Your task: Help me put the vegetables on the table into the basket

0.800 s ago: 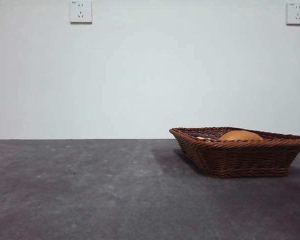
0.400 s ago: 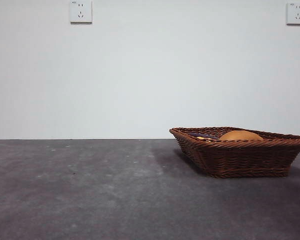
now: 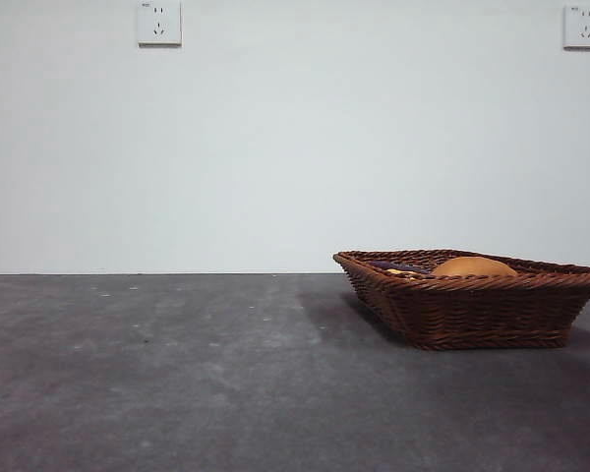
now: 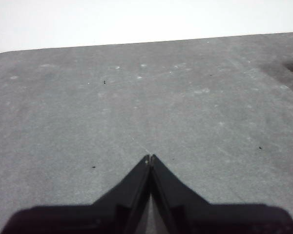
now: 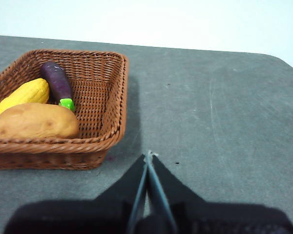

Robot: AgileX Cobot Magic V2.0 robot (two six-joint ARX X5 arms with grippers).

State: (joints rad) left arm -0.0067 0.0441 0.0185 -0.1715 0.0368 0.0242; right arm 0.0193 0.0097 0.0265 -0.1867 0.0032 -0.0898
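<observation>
Two wall sockets (image 3: 158, 23) sit high on the plain white wall in the front view, above a dark grey table (image 3: 177, 374) marked with pale scuffs and specks. The basket (image 3: 472, 310) stands at the right on the table, with the potato (image 3: 474, 266) rising just over its rim and a strip of eggplant (image 3: 401, 265) showing beside it. In the left wrist view, the left gripper (image 4: 150, 158) hangs over bare table, its jaws pressed together on nothing. In the right wrist view, the right gripper (image 5: 149, 156) hangs near the basket, jaws closed and empty; inside lie the corn (image 5: 22, 96), eggplant and potato, touching one another.
</observation>
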